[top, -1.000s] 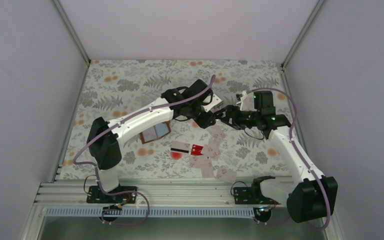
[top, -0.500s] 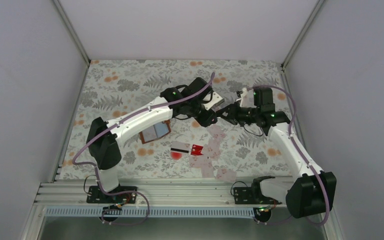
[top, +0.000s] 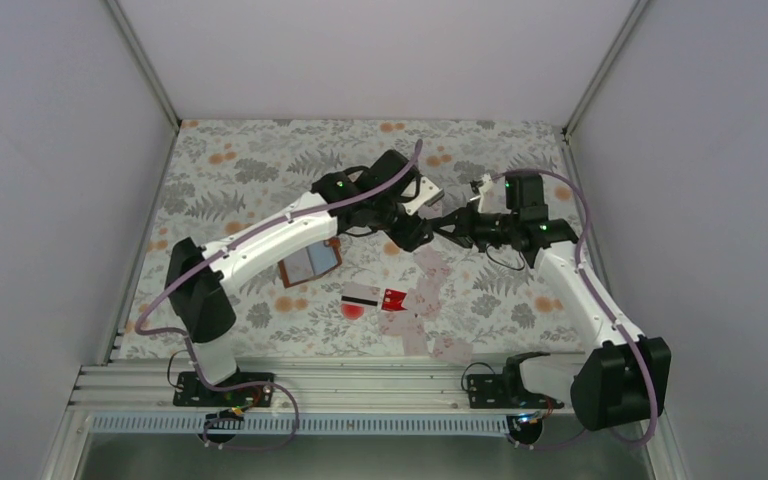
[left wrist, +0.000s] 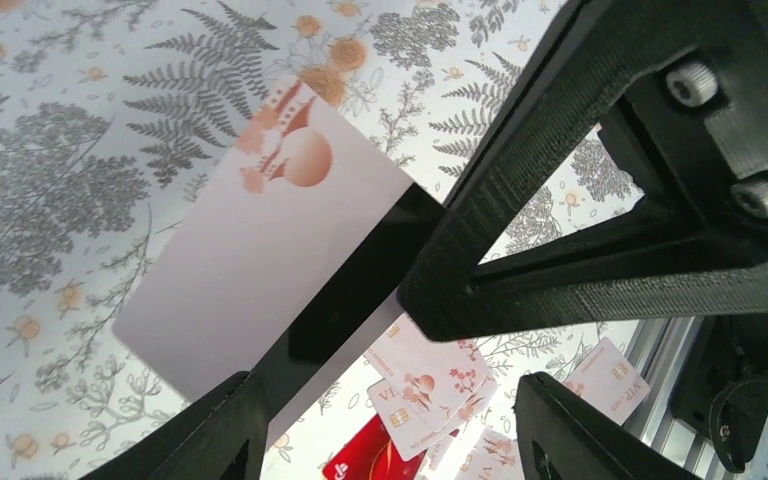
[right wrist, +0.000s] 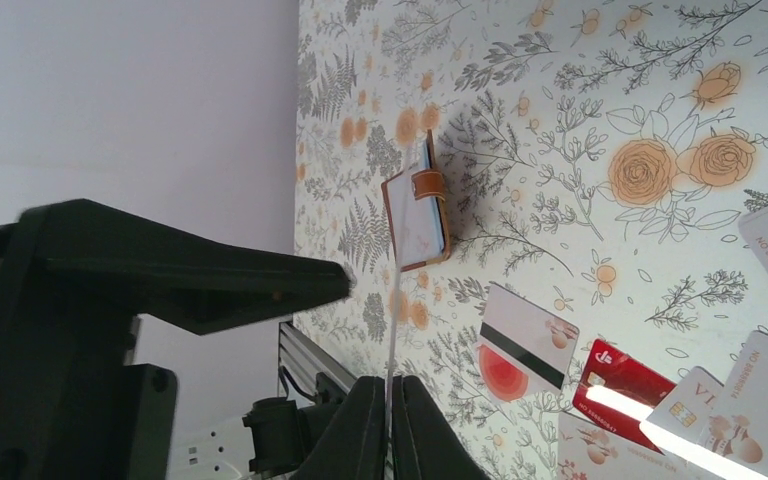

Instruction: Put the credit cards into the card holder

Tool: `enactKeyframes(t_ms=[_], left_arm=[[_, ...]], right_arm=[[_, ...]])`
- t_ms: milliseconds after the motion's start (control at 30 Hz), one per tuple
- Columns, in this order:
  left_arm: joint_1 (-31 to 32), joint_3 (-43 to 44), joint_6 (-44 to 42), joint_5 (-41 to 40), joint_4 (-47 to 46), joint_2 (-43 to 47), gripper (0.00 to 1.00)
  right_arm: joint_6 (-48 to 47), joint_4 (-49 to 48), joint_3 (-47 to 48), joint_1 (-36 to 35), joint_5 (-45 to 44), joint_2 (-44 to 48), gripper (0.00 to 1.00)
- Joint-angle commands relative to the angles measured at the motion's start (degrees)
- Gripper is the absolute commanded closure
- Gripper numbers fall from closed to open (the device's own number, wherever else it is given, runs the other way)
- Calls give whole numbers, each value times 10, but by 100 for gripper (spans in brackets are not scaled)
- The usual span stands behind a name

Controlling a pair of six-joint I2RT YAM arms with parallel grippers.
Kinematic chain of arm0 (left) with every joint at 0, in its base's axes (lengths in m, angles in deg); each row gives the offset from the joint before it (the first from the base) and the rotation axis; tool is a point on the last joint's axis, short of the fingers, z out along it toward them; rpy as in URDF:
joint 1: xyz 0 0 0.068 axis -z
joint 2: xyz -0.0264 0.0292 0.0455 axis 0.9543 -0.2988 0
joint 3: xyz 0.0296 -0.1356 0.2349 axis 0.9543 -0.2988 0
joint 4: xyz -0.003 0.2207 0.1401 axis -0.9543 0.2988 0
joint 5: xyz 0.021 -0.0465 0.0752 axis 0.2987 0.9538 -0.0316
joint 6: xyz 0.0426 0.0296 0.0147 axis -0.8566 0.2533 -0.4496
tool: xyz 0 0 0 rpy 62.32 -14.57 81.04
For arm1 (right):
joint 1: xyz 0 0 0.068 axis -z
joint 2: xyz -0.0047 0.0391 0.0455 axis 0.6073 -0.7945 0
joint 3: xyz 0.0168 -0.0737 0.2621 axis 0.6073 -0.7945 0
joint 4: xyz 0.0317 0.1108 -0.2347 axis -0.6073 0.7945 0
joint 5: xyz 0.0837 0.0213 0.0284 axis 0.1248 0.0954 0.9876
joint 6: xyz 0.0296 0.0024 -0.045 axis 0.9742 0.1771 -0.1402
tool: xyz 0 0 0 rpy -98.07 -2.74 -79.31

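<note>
Mid-air, right gripper — card pinched — edged farther away.

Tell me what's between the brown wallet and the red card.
A pale card with a black stripe, next to the red card; then floral cloth up to the wallet. Right wrist view.

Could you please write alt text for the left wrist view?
The right gripper pinches a pale card at its black stripe, above the floral table. The left gripper, open, frames the bottom edge; more cards, one red, lie on the table beyond.
</note>
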Motion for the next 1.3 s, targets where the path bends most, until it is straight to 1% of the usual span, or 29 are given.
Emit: enactKeyframes(t_ms=[0,100,200,333,367,433,567,633,667,733,833,900,967,1033,1067,1200,1267], left_arm=[[-13,7,12,-20,15,48,35],[-28,0,25,-15,16,80,26],[-50,7,32,-7,26,112,21],[-88,10,38,34,29,150,12],[-99,6,40,53,24,159,9],[-129,-2,45,103,10,176,8],[-186,-10,48,258,-21,202,9],[-200,3,36,323,-17,201,10],[-205,10,28,343,-13,201,11],[-207,25,7,370,-2,197,14],[-208,39,-19,397,21,190,16],[-208,52,-36,402,56,180,20],[-209,36,-33,413,49,187,22],[-209,24,-27,428,49,193,30],[-209,20,-24,430,52,195,33],[-209,-29,-6,417,40,225,41],[-208,-65,9,403,24,246,42]], right_arm=[[-8,-3,20,-1,9,-2,96],[-24,-1,22,0,12,0,96],[-61,8,32,0,7,1,96],[-105,3,39,0,28,8,96],[-115,-2,41,0,43,10,96],[-138,-17,45,0,80,15,96],[-189,-37,67,-14,155,19,96],[-221,-32,83,-24,191,13,96],[-246,-20,97,-30,204,7,96],[-277,-7,117,-39,246,-4,96],[-296,-2,138,-57,292,-22,96],[-320,16,152,-75,311,-33,96],[-335,30,160,-99,321,-43,96],[-352,48,165,-119,322,-53,96],[-357,53,167,-121,321,-53,96],[-359,49,169,-122,314,-58,96],[-360,48,171,-124,306,-63,96]])
